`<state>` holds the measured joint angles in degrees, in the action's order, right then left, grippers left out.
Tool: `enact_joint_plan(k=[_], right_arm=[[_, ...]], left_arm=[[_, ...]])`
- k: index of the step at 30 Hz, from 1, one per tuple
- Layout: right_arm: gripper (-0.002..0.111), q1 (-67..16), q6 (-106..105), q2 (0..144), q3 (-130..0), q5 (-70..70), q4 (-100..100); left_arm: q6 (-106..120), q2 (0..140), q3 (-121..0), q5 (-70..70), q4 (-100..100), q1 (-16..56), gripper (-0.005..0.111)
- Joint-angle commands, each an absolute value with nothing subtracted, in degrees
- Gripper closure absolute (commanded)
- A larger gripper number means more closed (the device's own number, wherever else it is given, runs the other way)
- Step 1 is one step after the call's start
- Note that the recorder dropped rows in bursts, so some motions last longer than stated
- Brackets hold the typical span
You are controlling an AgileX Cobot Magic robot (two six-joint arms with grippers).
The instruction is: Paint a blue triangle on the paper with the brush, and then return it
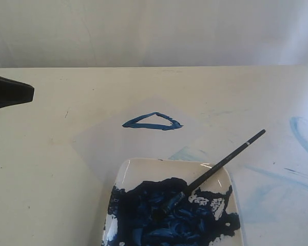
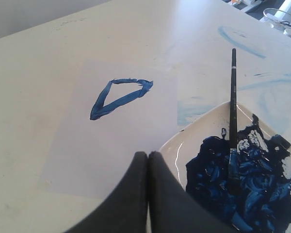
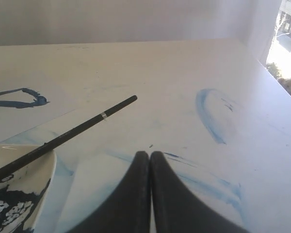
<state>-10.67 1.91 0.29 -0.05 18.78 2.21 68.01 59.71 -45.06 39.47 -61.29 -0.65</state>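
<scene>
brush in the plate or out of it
In the plate: the brush lies with its bristles in the dark-blue paint, its handle leaning over the plate rim with the end sticking out past it.

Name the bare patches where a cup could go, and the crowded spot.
Bare: the table left of the paper; the far strip between paper and wall. Crowded: front middle, around the plate and the brush resting in it.

Bare surface [image 1: 41, 195] lies open left of the plate [image 1: 143, 164], right of it, and beyond the paper [image 1: 108, 143]. The brush [image 1: 226, 161] rests with its bristles in the plate's paint. Its handle slants out over the rim to the right, the one obstacle on that side.
</scene>
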Motion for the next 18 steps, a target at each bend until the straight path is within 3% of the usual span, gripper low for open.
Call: enact_joint_plan(k=[1,11,18], right_arm=[[0.108,-10.8,1.2,0.0,0.0,18.0,2.4],[0.108,-10.8,1.2,0.0,0.0,18.0,2.4],[0.108,-10.8,1.2,0.0,0.0,18.0,2.4]], left_arm=[[67.9,59.3,-44.6,39.7,-62.0,-0.4,0.107],[67.9,59.2,-44.6,37.1,-62.0,-0.5,0.107],[67.9,51.2,-44.6,34.3,-62.0,-0.5,0.107]])
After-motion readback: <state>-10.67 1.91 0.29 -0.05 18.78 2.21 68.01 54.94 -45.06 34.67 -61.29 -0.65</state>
